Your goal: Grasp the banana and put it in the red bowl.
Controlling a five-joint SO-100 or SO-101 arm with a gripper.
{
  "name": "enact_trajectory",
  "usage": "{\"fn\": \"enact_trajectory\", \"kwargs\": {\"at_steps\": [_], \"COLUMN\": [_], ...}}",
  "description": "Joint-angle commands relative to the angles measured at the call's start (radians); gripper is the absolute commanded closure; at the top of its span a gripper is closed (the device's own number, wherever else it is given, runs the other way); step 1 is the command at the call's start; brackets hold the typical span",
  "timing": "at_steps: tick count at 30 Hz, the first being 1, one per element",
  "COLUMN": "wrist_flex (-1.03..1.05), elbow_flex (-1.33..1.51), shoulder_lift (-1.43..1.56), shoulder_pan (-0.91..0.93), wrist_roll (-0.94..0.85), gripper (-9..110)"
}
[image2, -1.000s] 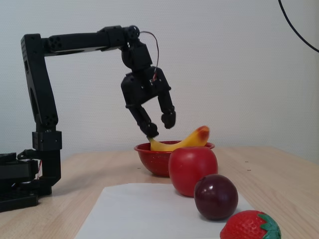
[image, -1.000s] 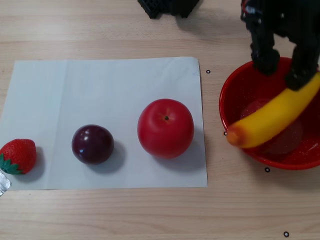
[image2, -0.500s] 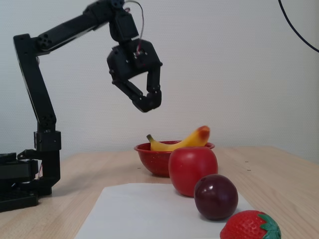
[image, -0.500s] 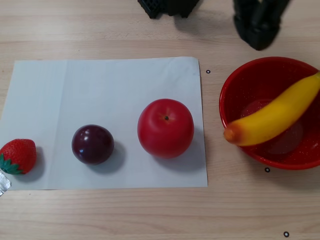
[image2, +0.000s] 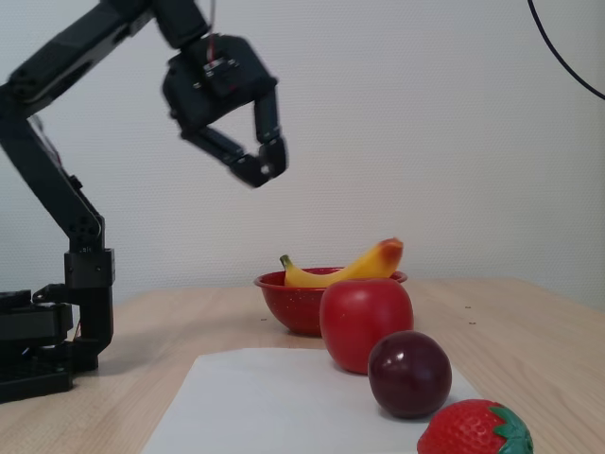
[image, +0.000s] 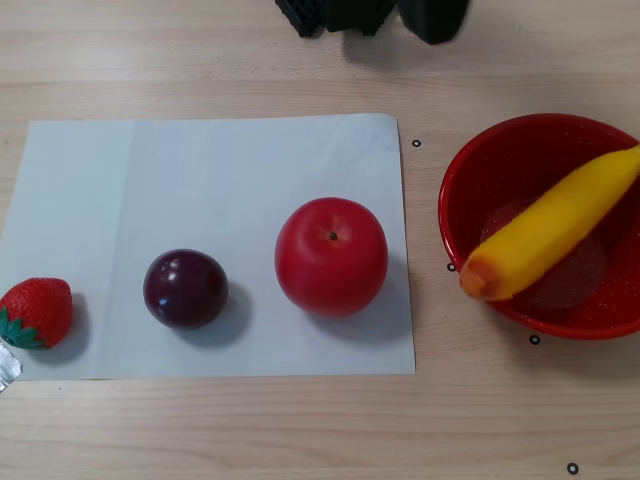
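Observation:
The yellow banana (image: 555,228) lies slantwise in the red bowl (image: 497,160) at the right of the other view. Its orange-tinged end sticks out over the bowl's near-left rim. In the fixed view the banana (image2: 345,272) rests across the red bowl (image2: 291,305), stem tip at the left and orange end raised at the right. My gripper (image2: 259,166) hangs high above the table, up and to the left of the bowl, fingertips together with nothing between them. In the other view, only a dark part of my gripper (image: 432,18) shows at the top edge.
A white paper sheet (image: 180,180) carries a red apple (image: 331,256), a dark plum (image: 185,288) and a strawberry (image: 36,311) in a row. The arm's black base (image2: 38,350) stands at the left of the fixed view. Bare wooden table lies around the bowl.
My gripper let go of the banana, rose and swung back away from the bowl while its fingers came together. The banana settled slightly in the bowl.

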Motion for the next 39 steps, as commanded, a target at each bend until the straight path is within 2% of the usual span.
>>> {"fn": "enact_trajectory", "kwargs": {"at_steps": [1,10,20,28,36,39], "wrist_flex": [-0.08,-0.39,-1.029,-1.41,-1.528,-1.459], "elbow_flex": [0.04,0.517,1.155,1.471,1.635,1.655], "shoulder_lift": [0.137,0.423,0.706,0.822,0.93,0.98], "shoulder_pan": [-0.023,-0.098,-0.117,-0.112,-0.123,-0.126], "wrist_roll": [0.0,0.009,-0.031,-0.08,-0.132,-0.146], "gripper": [101,101,101,101,101,101]}}
